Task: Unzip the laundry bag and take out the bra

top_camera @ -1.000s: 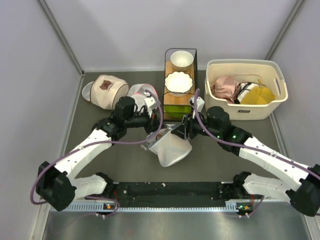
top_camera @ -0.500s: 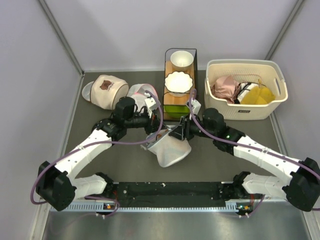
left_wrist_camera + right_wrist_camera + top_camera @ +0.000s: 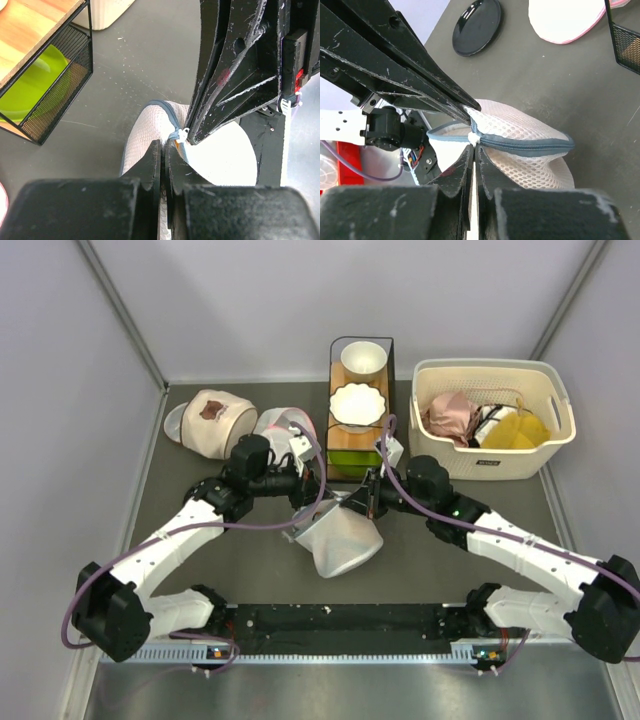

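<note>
The laundry bag point(image 3: 340, 540), white mesh with grey trim, hangs from my grippers between both arms. My left gripper point(image 3: 318, 502) is shut on the bag's trim edge point(image 3: 159, 107) just beside the zip. My right gripper point(image 3: 350, 503) is shut on the white zip pull point(image 3: 474, 136). In the right wrist view the grey zip point(image 3: 525, 145) is closed to the right of the pull, and the trim parts to the left of it. A sliver of orange point(image 3: 177, 145) shows by the pull in the left wrist view. The rest of the bra is hidden inside the bag.
A wire bowl rack point(image 3: 360, 455) with white bowls stands just behind the grippers. A white basket point(image 3: 492, 465) holding pink and yellow garments stands at the back right. A beige mesh bag point(image 3: 210, 420) and a pink-trimmed mesh bag point(image 3: 280, 425) lie at the back left.
My right gripper has shifted slightly left and down with the zip pull, and the bag's top edge has been drawn with it. The left arm has barely moved.
</note>
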Robot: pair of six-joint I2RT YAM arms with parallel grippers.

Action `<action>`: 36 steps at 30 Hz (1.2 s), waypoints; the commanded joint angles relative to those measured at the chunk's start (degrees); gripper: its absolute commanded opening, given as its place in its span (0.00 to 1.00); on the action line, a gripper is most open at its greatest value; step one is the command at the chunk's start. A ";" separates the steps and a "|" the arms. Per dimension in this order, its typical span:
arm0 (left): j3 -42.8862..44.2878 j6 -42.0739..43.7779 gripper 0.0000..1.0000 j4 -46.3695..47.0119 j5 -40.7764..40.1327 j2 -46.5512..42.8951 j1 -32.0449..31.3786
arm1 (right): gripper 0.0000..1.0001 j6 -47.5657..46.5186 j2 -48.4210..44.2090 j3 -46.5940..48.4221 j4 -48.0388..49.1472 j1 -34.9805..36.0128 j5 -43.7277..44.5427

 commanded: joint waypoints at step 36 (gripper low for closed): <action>7.22 -3.76 0.84 0.39 4.91 -0.91 -0.33 | 0.00 -0.49 -12.53 -5.92 -4.72 -5.67 0.70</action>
